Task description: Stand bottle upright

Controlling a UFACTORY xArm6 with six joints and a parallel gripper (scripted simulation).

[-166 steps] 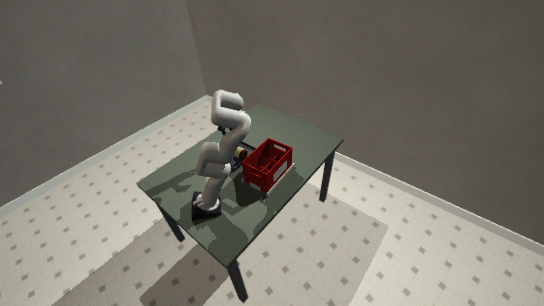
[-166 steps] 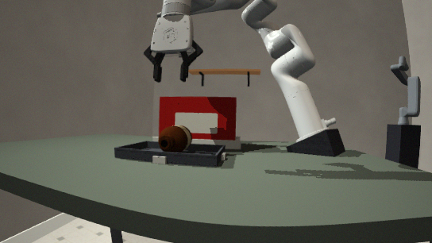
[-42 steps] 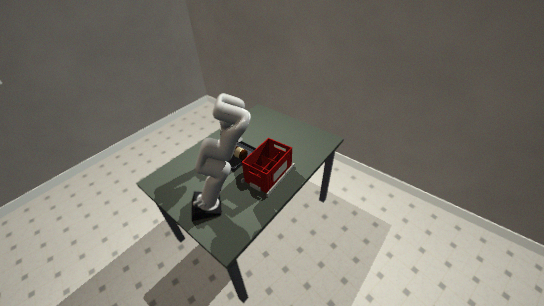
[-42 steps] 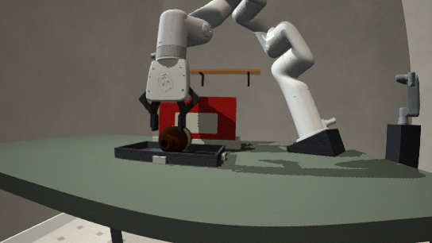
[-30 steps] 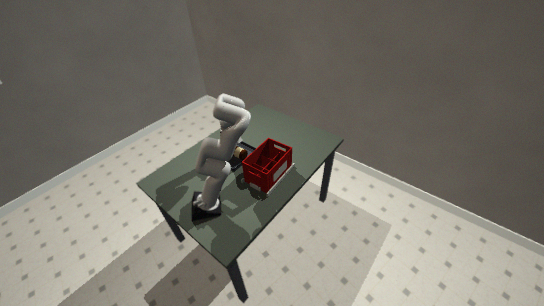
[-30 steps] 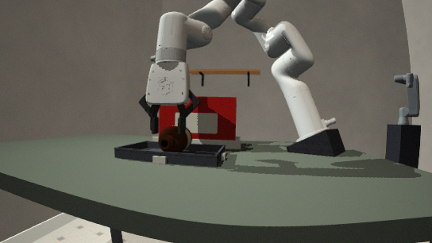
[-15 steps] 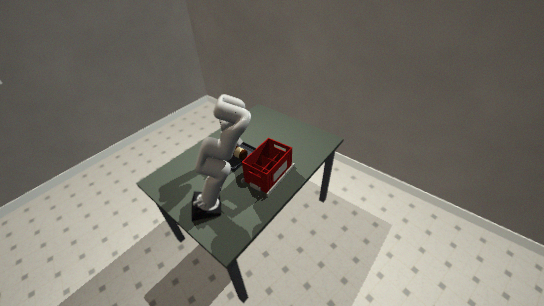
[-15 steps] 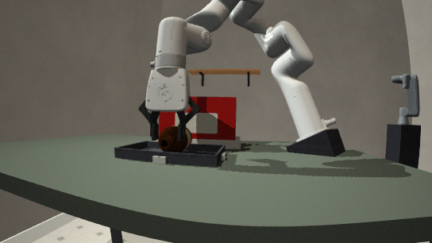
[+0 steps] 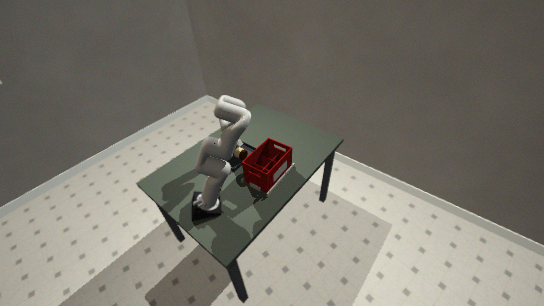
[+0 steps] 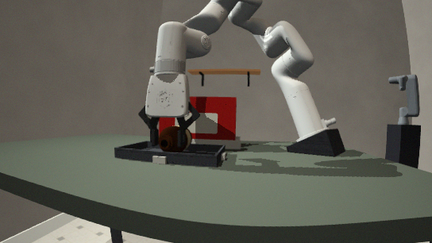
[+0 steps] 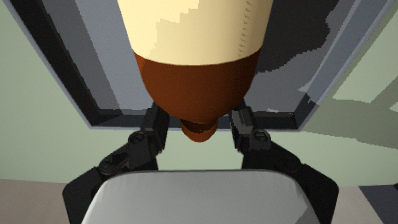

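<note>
The brown bottle (image 10: 174, 139) with a cream label lies on its side in the dark shallow tray (image 10: 171, 152) on the green table. In the wrist view the bottle (image 11: 197, 50) points its neck down the frame, toward my gripper's palm, over the tray's floor (image 11: 305, 55). My gripper (image 10: 168, 136) is lowered over it, pointing down. Its fingers stand open on either side of the bottle's shoulder and neck (image 11: 198, 125), with small gaps to the glass. In the top view only the bottle's end (image 9: 240, 153) shows beside the arm.
The red crate (image 10: 212, 117) stands just behind the tray, on a pale base; it also shows in the overhead view (image 9: 267, 163). The arm's base (image 10: 315, 143) is to the right. A dark post with a grey mount (image 10: 403, 135) stands at the far right. A wooden shelf (image 10: 224, 72) hangs on the wall.
</note>
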